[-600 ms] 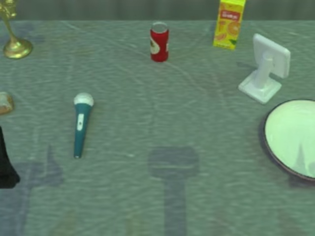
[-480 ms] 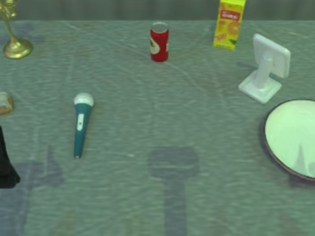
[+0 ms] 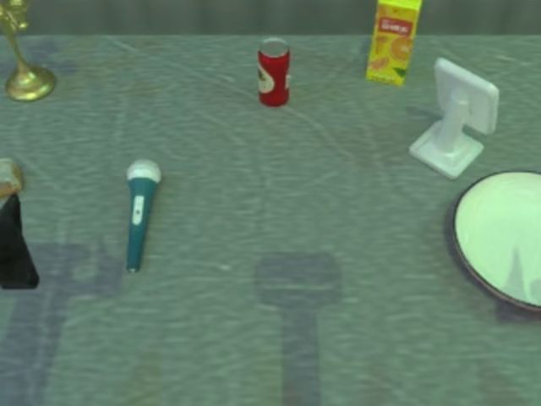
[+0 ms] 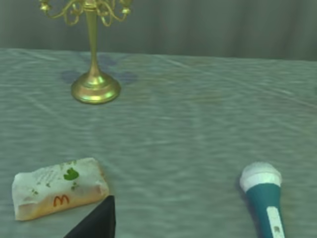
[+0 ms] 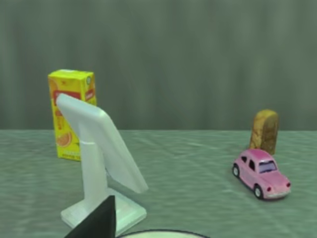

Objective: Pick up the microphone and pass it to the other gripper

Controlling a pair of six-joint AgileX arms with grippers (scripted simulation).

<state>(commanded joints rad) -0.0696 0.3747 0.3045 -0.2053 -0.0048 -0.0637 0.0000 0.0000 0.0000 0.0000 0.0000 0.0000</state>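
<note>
The microphone [image 3: 138, 220] lies flat on the left half of the table, its white head [image 3: 144, 172] pointing to the far side and its teal handle toward the near edge. In the left wrist view the microphone [image 4: 265, 196] lies off to one side, apart from my one visible finger [image 4: 99, 222]. My left gripper [image 3: 15, 245] hangs at the table's left edge, left of the microphone, open and holding nothing. My right gripper is outside the top view. Only one finger [image 5: 99, 220] shows in its wrist view, with nothing against its inner face.
A gold candlestick [image 3: 25, 80] stands at the far left, with a wrapped burger [image 4: 59, 187] just beyond my left gripper. At the back are a red can [image 3: 273, 72] and a juice carton [image 3: 393, 42]. A white stand [image 3: 456, 118], plate [image 3: 503, 237] and pink toy car [image 5: 261, 173] occupy the right.
My left gripper has shifted toward the far side and slightly right, now overlapping the burger's edge in the top view. Its shadow moved with it. The microphone has not moved.
</note>
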